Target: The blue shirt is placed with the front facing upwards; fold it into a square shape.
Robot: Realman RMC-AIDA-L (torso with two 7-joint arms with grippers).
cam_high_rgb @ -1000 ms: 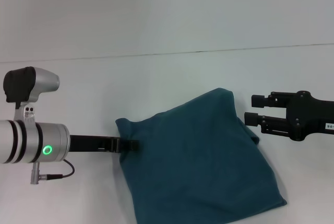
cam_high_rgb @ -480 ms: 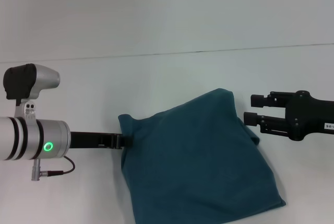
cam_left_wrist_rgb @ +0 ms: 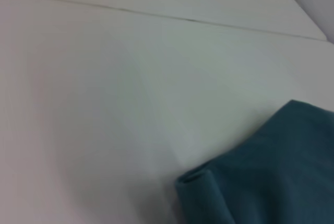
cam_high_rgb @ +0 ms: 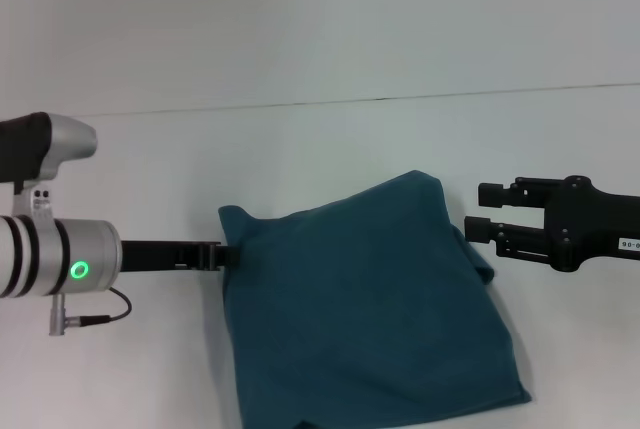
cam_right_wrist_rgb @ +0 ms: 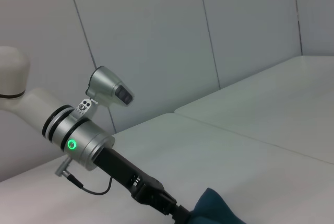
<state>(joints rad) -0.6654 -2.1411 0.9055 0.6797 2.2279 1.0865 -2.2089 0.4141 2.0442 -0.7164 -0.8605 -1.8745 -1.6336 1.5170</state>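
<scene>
The blue shirt [cam_high_rgb: 370,299] lies folded into a rough square on the white table [cam_high_rgb: 300,139]; its lettering and neck label are hidden. My left gripper [cam_high_rgb: 226,254] is at the shirt's left edge, just under its far-left corner, shut on the cloth. That corner shows in the left wrist view [cam_left_wrist_rgb: 261,172]. My right gripper [cam_high_rgb: 480,211] is open and empty, hovering just off the shirt's right edge near its far-right corner. The right wrist view shows the left gripper [cam_right_wrist_rgb: 177,214] meeting the shirt's corner [cam_right_wrist_rgb: 214,208].
A seam [cam_high_rgb: 400,97] runs across the table behind the shirt. The left arm's silver wrist with a green light [cam_high_rgb: 70,269] reaches in from the left edge. A panelled wall [cam_right_wrist_rgb: 156,36] stands behind the table.
My left gripper has drawn back to the left with the shirt's edge, and the whole shirt has slid a little left. The right gripper has barely moved.
</scene>
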